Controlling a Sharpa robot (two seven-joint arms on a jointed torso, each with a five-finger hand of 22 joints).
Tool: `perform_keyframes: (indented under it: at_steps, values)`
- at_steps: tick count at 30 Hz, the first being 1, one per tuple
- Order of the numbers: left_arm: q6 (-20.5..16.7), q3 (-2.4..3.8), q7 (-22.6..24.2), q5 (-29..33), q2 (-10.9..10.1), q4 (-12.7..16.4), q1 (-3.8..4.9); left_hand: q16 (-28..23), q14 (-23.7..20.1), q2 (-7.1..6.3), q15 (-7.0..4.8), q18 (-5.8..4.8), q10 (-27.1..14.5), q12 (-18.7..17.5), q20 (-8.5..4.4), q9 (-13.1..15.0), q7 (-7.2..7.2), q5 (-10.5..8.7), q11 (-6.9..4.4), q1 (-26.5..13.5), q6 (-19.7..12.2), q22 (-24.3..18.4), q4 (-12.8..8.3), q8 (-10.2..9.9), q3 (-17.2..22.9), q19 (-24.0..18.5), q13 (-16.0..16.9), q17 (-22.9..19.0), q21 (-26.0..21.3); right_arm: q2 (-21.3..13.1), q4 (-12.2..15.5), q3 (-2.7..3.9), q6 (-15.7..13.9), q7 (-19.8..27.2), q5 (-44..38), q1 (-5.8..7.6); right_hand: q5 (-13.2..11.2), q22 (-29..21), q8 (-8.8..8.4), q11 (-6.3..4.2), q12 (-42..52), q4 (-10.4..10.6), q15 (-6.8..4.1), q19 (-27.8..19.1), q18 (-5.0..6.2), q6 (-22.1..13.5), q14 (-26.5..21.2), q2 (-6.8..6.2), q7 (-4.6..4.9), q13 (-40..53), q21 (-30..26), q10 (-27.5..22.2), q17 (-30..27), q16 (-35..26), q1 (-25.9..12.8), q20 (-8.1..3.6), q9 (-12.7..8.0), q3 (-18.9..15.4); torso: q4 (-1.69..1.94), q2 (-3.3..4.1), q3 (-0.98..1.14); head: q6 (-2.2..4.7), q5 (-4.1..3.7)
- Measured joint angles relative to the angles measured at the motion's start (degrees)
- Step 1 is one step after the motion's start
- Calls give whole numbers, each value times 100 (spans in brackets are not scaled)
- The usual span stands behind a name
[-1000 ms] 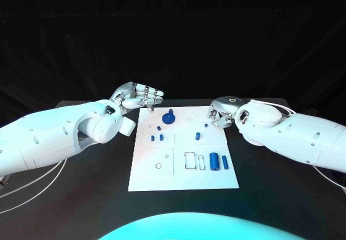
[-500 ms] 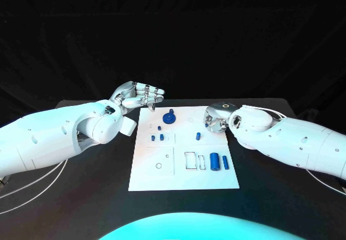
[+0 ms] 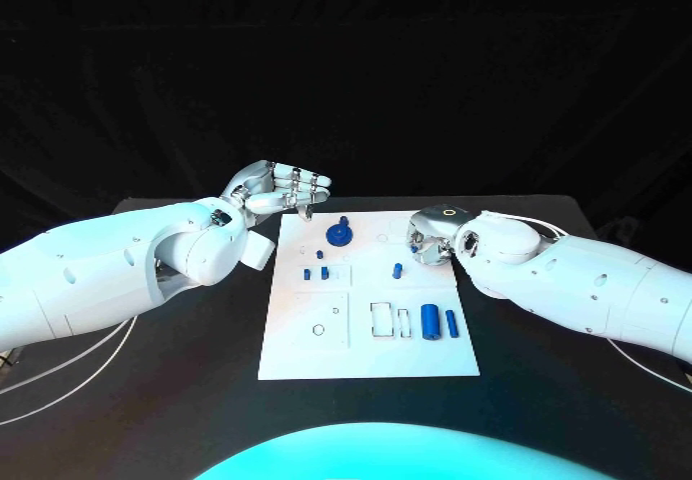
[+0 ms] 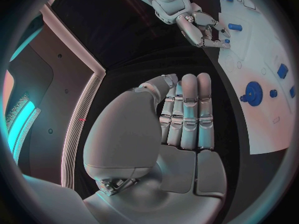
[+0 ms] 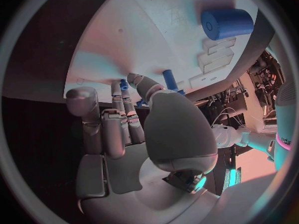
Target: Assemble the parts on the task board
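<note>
- Since a second ago the right arm has swung inward, bringing its hand over the board's far right edge; the left has barely shifted
- Left silver hand (image 3: pixel 278 190) hovers by the far left corner of the white rectangular task board (image 3: pixel 368 360), fingers curled, holding nothing
- Small blue plastic parts (image 3: pixel 428 323) lie or stand across the board on the black desk (image 3: pixel 173 380)
- Right silver hand (image 3: pixel 431 240) curls over a short blue peg (image 5: pixel 123 84); whether it holds it, I cannot tell
- Risk: a loose pinch could tip that peg

Two bulky white arms with smooth rounded shells, dotted with small dark screw holes. Each ends in a silver segmented hand: left hand (image 3: pixel 278 190), right hand (image 3: pixel 431 238). Thin white cables trail beneath both forearms.
</note>
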Motion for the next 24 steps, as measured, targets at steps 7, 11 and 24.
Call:
perform_keyframes:
  at_steps: [7,11,24]
  values:
    - [24,0,-11,15,0,-6,0,0,0,0,0,0,-19,0,7,-7,22,0,19,0,-22,-6,16,0,-16,-7,5,0,0,56,-86,5,0,18,-1,-5,-176,126,31,-54,124,-59,0,-20,0,95,0,132,-37,8,128,55,0,33,87,20,54,172,0,-3,2,-4,5]
    - [36,0,-16,23,0,-8,1,0,0,0,0,0,-19,0,7,-7,22,0,19,0,-22,-6,16,0,-15,-7,5,0,0,72,-111,7,8,36,0,-6,-391,264,117,-114,221,-114,-15,-34,0,281,13,214,-93,21,250,217,-1,49,169,6,105,290,-1,-4,2,-13,9]
    - [66,0,-46,34,3,-30,2,0,-20,22,20,-1,-59,0,7,-14,42,0,18,22,-43,-8,-24,0,-55,-7,10,1,-21,115,-192,20,60,118,8,-10,-557,454,194,-64,300,-194,-74,-72,1,428,-10,342,-161,98,399,269,-2,83,250,-33,192,445,-8,-10,0,-42,11]
